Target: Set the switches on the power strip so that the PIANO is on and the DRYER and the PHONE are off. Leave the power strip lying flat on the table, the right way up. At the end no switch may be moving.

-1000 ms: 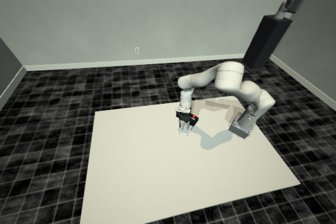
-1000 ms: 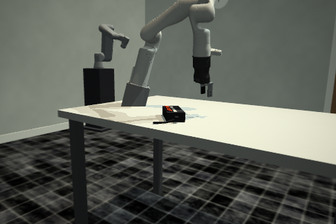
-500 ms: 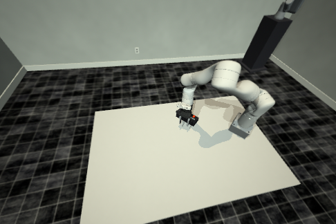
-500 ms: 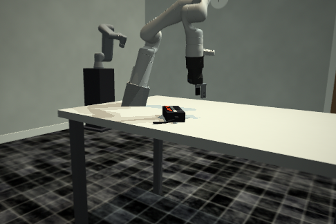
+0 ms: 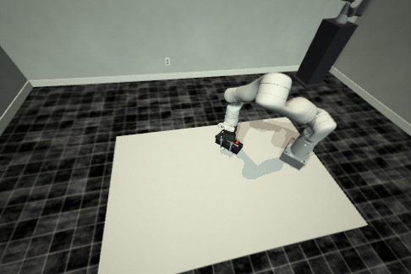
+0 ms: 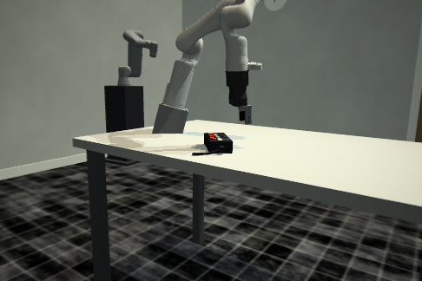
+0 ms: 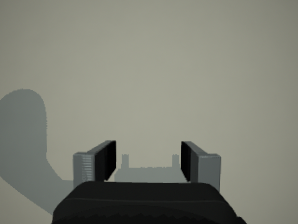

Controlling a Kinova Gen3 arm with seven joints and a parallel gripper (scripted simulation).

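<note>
The black power strip point(image 6: 218, 143) lies flat on the white table point(image 5: 177, 203) point(image 6: 333, 165), near the arm's base. Its top shows red switches towards one end and pale ones towards the other. I cannot read the labels. A short black cable stub point(image 6: 201, 153) sticks out of it. In the top view the gripper's body covers most of the strip, and only a red switch point(image 5: 237, 142) shows. My gripper point(image 5: 226, 150) point(image 6: 245, 116) point(image 7: 148, 155) is open and empty. It hangs fingers-down a little above the table, just beside the strip. The wrist view shows my gripper and its arm's shadow over bare table point(image 7: 166, 43).
My arm's base point(image 5: 297, 158) point(image 6: 170, 117) stands on the table's far edge. A black pedestal point(image 5: 325, 46) point(image 6: 124, 108) with a second small arm stands on the floor behind the table. The floor has dark tiles.
</note>
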